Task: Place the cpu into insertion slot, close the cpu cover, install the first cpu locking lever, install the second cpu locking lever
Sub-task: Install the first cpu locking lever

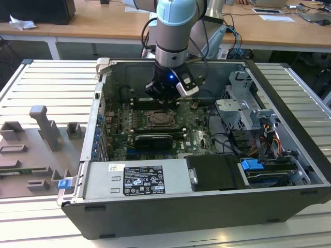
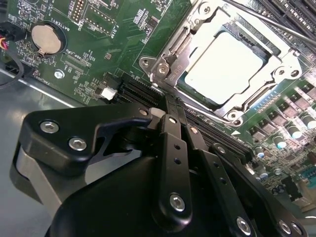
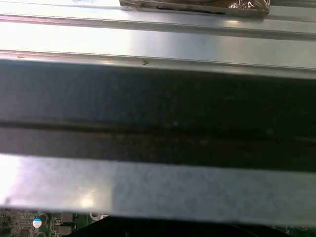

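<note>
I see the case [image 1: 207,206] open, my gripper [image 2: 170,116] low over the board [image 2: 74,59]. The cpu [image 2: 224,66] sits in the slot [image 2: 197,94], cover [image 2: 269,74] down, just beyond my closed, empty fingers [image 2: 173,148].

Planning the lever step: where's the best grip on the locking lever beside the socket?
Grip the locking lever mid-shaft, across the rod, from above: it is a thin rod close along the edge of the cpu cover, so a side approach likely fouls the frame.
</note>
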`<control>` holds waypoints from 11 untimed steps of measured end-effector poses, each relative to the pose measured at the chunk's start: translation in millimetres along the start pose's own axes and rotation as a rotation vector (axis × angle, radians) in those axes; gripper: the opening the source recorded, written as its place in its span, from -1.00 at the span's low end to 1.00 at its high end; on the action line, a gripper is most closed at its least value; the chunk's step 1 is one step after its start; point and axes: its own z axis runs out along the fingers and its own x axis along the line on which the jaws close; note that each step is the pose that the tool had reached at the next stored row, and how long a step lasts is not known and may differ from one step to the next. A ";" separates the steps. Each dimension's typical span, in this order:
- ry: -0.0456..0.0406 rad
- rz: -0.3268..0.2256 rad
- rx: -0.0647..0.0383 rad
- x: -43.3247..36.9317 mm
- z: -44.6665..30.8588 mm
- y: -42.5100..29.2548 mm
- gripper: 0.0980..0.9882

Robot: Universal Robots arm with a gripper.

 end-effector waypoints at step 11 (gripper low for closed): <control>-0.0001 0.000 0.001 -0.1 0.4 0.0 -0.98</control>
